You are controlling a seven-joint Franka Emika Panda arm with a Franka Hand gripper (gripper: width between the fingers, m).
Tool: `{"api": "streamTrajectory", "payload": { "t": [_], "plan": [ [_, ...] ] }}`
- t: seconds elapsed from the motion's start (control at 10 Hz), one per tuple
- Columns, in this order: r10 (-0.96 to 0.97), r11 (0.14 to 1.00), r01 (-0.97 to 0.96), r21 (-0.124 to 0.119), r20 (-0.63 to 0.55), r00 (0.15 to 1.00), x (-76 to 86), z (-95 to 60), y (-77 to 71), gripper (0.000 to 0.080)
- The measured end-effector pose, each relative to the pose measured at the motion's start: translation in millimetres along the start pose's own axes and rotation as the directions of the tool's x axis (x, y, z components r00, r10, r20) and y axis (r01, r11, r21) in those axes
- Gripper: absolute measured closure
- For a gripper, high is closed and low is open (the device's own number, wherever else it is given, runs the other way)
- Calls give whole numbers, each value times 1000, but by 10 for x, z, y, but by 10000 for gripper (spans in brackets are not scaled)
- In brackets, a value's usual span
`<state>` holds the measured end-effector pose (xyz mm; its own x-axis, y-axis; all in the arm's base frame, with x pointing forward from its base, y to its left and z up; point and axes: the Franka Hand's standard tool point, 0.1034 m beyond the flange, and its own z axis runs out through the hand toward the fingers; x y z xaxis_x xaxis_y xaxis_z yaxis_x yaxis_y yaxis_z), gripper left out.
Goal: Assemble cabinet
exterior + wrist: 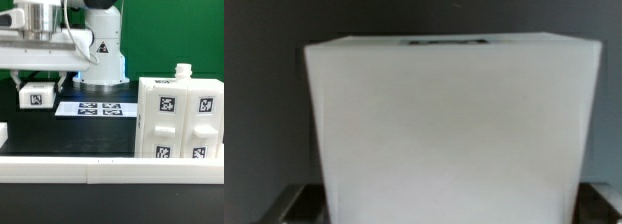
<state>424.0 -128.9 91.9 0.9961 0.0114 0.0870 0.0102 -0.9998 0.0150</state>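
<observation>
The gripper (40, 86) hangs at the exterior view's left, pointing straight down, and a small white part (38, 96) with one tag sits between its jaws. In the wrist view that part (446, 120) fills nearly the whole picture, and a dark finger (292, 205) shows against one lower edge, with a second at the other. I judge the pincer to be closed on the part. Whether the part is clear of the table or resting on it I cannot tell.

The cabinet (180, 120) stands at the exterior view's right, well apart from the gripper, at about 3 o'clock from it. It looks upright, its long axis running 12 to 6, with tagged faces turned to the camera and a small peg (183, 70) at its top. The marker board (95, 107) lies flat between the two, at about 3 o'clock from the held part. A long white rail (110, 168) runs across at 6 o'clock, in front of everything.

The arm's base (100, 50) rises behind, at 2 o'clock from the gripper, and the wrist is level over the part.

The coming move probably turns on carrying the part toward 2 o'clock, over the marker board.
</observation>
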Motion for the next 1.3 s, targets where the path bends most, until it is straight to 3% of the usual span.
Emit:
{"api": "streamTrajectory", "payload": {
  "t": [0.2,0.3,0.4,0.5,0.6,1.2,1.3],
  "plan": [
    [66,998,-66,8,-2,998,235,-291,-511,233],
    [124,992,-124,-5,15,992,386,-405,-718,233],
    [149,989,-149,-5,23,989,644,-530,-949,233],
    [160,987,-160,1,20,987,896,-589,-1087,233],
    [166,986,-166,-3,20,986,1059,-605,-1162,233],
    [158,987,-158,-5,28,987,1021,-554,-1160,233],
    [165,986,-165,-7,31,986,1016,-539,-1214,233]
  ]
}}
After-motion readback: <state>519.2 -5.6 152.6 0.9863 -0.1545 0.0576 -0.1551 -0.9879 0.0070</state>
